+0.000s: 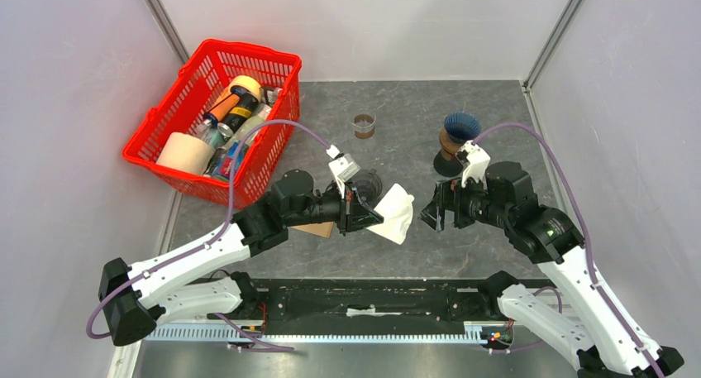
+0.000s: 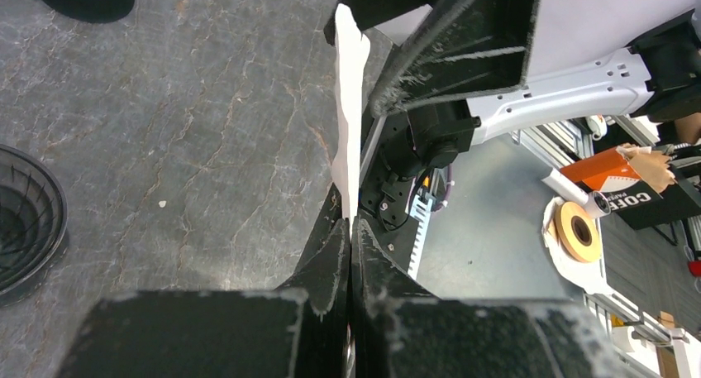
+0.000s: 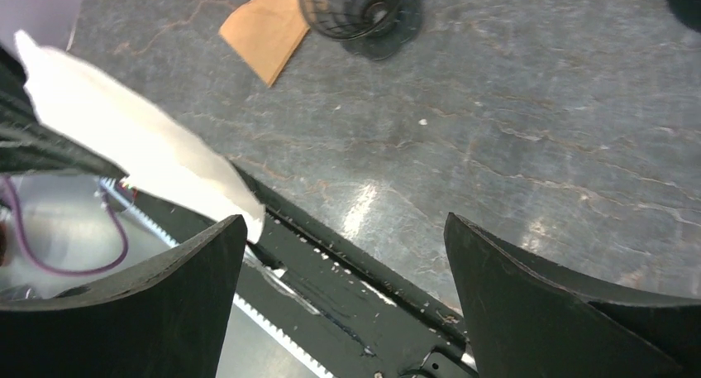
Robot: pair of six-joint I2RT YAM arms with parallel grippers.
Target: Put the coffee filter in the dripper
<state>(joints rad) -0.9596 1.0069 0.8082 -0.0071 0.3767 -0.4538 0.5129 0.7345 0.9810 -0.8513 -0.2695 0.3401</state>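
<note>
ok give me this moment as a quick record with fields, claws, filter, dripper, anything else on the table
left claw: shut on the white filter, holding it above the table
right claw: open, empty, facing the filter
dripper: black, on the table, nothing in it
brown filter: lying flat beside the dripper
red basket: far left, full of assorted items
task state: filter not yet in the dripper

Two white arms [image 1: 194, 258] with black joints, black jaws and lilac cables [image 1: 285, 123]
</note>
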